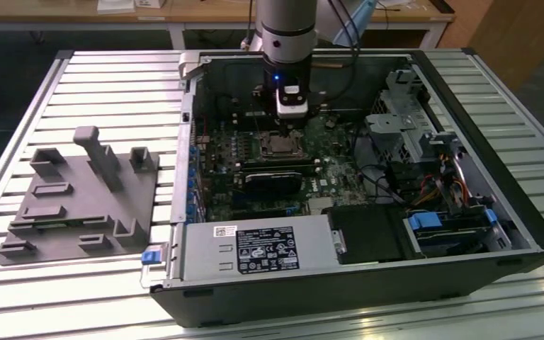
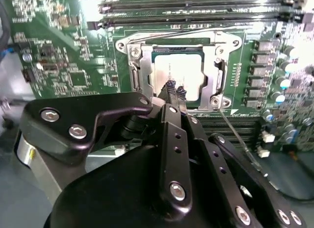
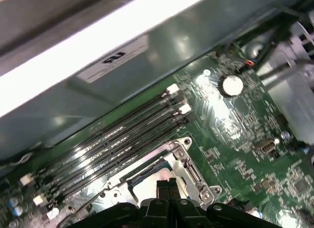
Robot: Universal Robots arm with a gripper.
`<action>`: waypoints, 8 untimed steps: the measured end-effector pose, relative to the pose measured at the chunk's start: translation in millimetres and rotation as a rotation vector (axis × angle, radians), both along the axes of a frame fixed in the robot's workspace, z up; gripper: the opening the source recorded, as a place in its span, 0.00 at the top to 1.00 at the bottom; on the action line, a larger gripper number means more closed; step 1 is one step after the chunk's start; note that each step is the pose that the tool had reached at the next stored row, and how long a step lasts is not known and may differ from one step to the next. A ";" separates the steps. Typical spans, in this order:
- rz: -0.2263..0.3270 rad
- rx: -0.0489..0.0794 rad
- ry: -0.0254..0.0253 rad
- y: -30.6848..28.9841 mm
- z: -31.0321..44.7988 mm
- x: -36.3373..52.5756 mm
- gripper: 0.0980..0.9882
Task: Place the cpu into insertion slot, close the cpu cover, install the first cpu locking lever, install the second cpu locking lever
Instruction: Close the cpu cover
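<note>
Hand vertical, fingers together, tips over the cpu within the cpu cover.

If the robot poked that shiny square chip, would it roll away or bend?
Probably neither. The cpu is flat and lies framed by the cover, so it likely can't roll or tip. Its metal face looks stiff, so bending seems unlikely. That face also looks smooth, so a push might just slip across it.
</note>
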State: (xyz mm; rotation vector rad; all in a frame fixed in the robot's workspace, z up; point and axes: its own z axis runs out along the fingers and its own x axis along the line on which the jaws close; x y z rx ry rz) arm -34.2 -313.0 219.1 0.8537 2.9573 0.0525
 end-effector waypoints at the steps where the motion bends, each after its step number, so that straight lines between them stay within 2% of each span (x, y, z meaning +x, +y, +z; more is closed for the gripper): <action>1: 0.018 0.000 0.0000 0.0 0.0 0.0 0.99; 8: 0.145 0.000 0.0000 0.0 -0.5 0.0 0.99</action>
